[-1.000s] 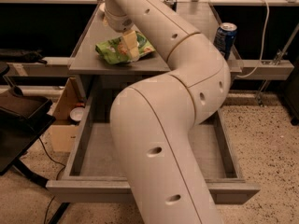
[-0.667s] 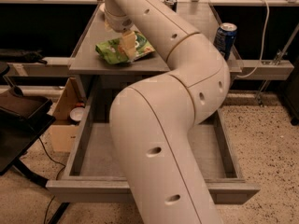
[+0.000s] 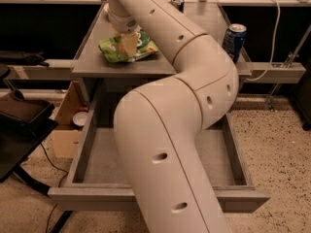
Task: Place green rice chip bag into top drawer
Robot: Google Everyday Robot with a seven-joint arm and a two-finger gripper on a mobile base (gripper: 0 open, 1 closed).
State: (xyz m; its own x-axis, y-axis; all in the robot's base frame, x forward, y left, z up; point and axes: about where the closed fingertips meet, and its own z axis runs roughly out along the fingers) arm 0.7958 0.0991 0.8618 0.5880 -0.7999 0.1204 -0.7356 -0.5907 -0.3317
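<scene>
Near the table's (image 3: 90,62) front edge, towards the left corner, the bag (image 3: 112,51) lies crumpled on the grey top. The gripper (image 3: 128,44) is down on the bag's middle, reaching from the far side; it is closing on the bag, though whether it is still partly spread cannot be told. The arm (image 3: 165,144) sweeps from the bottom of the view up over the table's right half. Below the front edge the drawer (image 3: 80,154) stands pulled out, much of its floor hidden by the arm. A blue can (image 3: 234,41) stands upright at the right edge, and a second can (image 3: 178,4) near the far edge. A cardboard box (image 3: 65,120) sits on the floor beside the drawer's left side.
</scene>
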